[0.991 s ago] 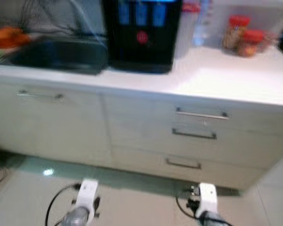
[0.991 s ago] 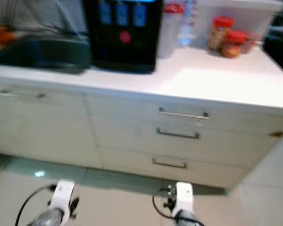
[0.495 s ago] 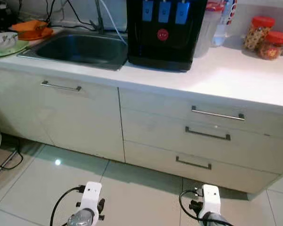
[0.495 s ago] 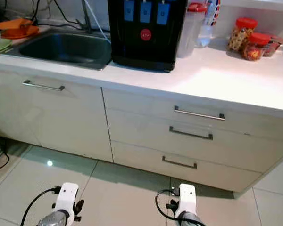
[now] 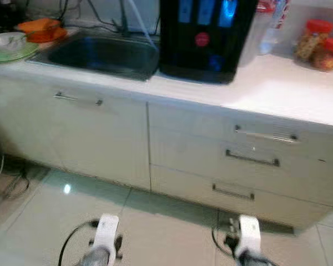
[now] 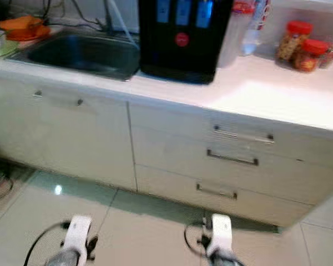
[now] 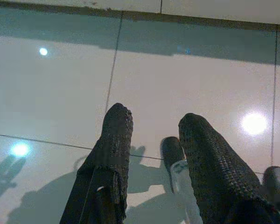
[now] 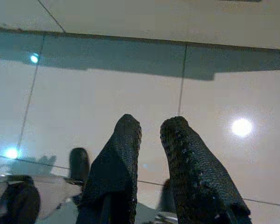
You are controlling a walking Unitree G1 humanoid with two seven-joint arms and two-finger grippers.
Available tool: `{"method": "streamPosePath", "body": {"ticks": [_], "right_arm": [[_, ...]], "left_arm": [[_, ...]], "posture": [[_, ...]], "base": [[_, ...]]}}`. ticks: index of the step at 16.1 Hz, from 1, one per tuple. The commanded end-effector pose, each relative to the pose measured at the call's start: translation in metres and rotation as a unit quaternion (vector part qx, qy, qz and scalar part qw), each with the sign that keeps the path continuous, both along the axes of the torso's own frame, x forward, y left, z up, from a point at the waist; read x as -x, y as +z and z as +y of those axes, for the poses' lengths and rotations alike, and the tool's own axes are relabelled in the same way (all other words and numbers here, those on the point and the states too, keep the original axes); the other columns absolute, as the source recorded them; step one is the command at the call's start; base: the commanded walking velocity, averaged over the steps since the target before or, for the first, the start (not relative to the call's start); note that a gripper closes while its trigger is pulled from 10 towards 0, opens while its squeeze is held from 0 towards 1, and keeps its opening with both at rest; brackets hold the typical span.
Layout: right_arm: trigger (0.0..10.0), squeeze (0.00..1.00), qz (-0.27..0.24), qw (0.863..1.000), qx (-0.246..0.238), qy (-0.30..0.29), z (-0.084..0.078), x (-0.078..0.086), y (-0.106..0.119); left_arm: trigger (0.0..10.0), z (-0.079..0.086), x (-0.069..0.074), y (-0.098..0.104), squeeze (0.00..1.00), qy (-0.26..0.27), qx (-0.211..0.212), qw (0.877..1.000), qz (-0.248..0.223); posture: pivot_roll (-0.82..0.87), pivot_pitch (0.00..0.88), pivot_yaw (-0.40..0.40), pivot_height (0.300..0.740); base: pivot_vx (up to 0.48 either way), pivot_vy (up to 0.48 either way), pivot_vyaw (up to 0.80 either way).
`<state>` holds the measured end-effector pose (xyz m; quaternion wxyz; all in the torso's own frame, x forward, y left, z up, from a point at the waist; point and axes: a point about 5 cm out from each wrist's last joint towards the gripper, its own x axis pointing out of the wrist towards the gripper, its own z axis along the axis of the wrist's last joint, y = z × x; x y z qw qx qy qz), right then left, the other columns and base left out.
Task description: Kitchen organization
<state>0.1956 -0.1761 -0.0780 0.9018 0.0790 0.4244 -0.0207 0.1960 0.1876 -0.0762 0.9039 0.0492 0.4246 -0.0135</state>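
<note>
White kitchen counter (image 5: 277, 94) with black dispenser (image 5: 206, 39), no legible labels; left gripper (image 7: 151, 128) spread, right gripper (image 8: 150, 128) slightly parted, both empty

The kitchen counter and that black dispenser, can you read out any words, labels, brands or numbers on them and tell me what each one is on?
No text can be read.
Black water dispenser: three blue tabs and a red round mark, too blurred to read.
Bottle beside it: red and white label, lettering blurred.
Red-lidded jars: no legible label.
Drawers and cupboard door: no print to be made out.
</note>
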Motion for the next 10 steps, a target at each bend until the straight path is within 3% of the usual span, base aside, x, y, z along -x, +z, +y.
{"method": "streamPosePath", "body": {"ticks": [1, 7, 10], "right_arm": [[10.0, 0.00, 0.014, 1.000, 0.001, -0.006, -0.0040, 0.0074, -0.0036], [10.0, 0.00, 0.013, 1.000, 0.001, -0.008, -0.0038, 0.0070, -0.0034], [10.0, 0.00, 0.015, 1.000, -0.001, -0.010, -0.0036, 0.0071, -0.0036]], "left_arm": [[10.0, -0.0008, -0.0021, 0.0010, 0.00, 0.005, 0.001, 1.000, -0.003], [10.0, -0.0004, -0.0021, 0.0010, 0.00, 0.011, 0.002, 1.000, -0.004], [10.0, -0.0003, -0.0025, 0.0012, 0.00, 0.013, 0.002, 1.000, -0.004]], "posture": [[0.13, 0.000, -0.003, 0.740], [0.13, 0.000, -0.005, 0.740], [0.13, 0.000, -0.004, 0.740]], "base": [[0.000, 0.274, -0.41], [0.000, 0.291, 0.00], [0.000, 0.294, -0.61]]}}
